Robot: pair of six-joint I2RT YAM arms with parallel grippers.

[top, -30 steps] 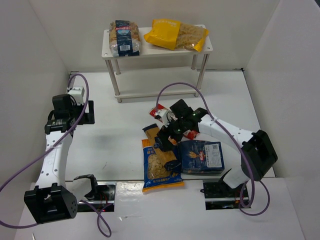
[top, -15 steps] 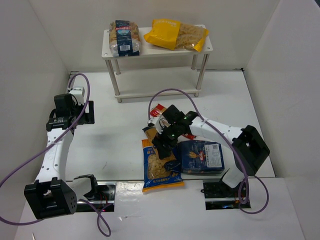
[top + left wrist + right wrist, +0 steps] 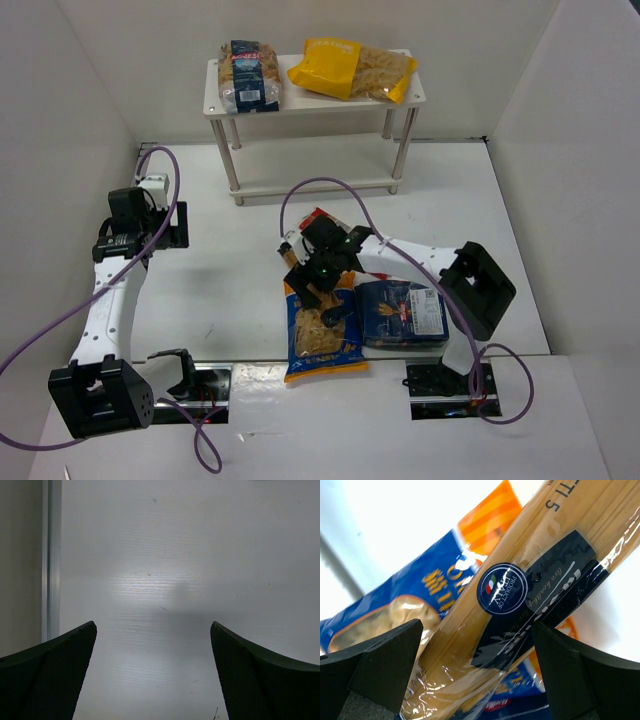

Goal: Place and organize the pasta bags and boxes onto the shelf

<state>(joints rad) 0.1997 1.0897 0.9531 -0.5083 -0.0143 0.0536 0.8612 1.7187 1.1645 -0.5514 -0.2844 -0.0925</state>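
The long narrow yellow pack with the blue label [image 3: 520, 595] lies across the blue-orange windowed bag [image 3: 322, 340] on the table; its far end shows in the top view [image 3: 298, 266]. My right gripper [image 3: 322, 296] hovers low over it, open, one finger on each side of the pack in the right wrist view [image 3: 477, 680]. The long red pack [image 3: 317, 219] pokes out behind the right arm. The dark blue flat pack [image 3: 405, 312] lies to the right. The clear blue-labelled bag [image 3: 250, 75] and yellow bag [image 3: 350, 68] lie on the shelf's [image 3: 318, 104] top tier. My left gripper [image 3: 172, 225] is open and empty over bare table [image 3: 155, 680].
White walls close in on the left, back and right. The shelf's lower tier [image 3: 310, 187] rests near table level between its slim legs. Purple cables loop from both arms; the right one arcs above the packs.
My right gripper has moved left and toward the near edge, still over the long yellow pack. The left arm has not moved.
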